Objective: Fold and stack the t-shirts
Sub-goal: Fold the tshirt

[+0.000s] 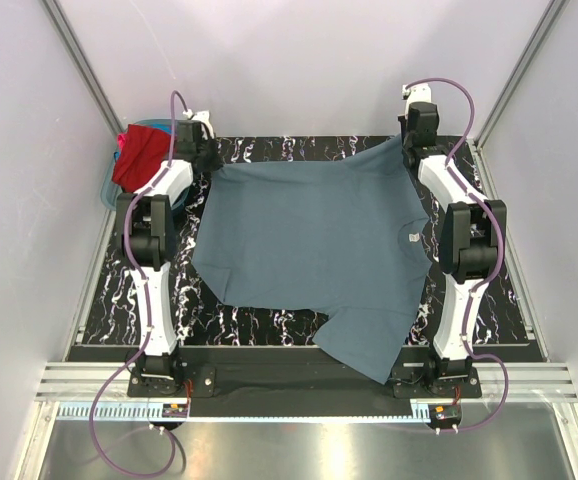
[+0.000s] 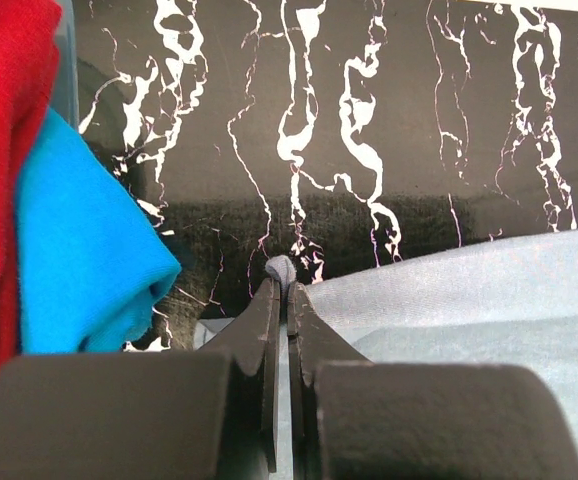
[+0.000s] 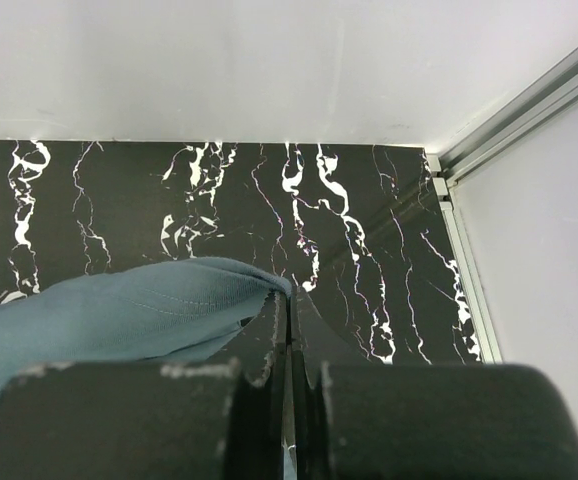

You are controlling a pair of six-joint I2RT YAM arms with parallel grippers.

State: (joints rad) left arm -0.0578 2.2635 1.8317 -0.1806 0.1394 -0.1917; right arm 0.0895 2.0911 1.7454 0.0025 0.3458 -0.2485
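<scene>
Red tee [image 1: 139, 150] and bright blue tee [image 2: 79, 240] sit bunched by the far-left corner. My left gripper [image 2: 287, 285] pinches the slate tee [image 1: 319, 240] near there. My right gripper [image 3: 289, 300] pinches it at the far-right corner. The tee spreads across the bench centre.

Both arms stretched far forward, left gripper [image 2: 287, 288] and right gripper [image 3: 289, 302] each pinched tight.

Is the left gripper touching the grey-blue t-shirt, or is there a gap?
Touching. The left wrist view shows the left gripper shut on the grey-blue t-shirt, a small fold of cloth pinched between its fingers.
</scene>
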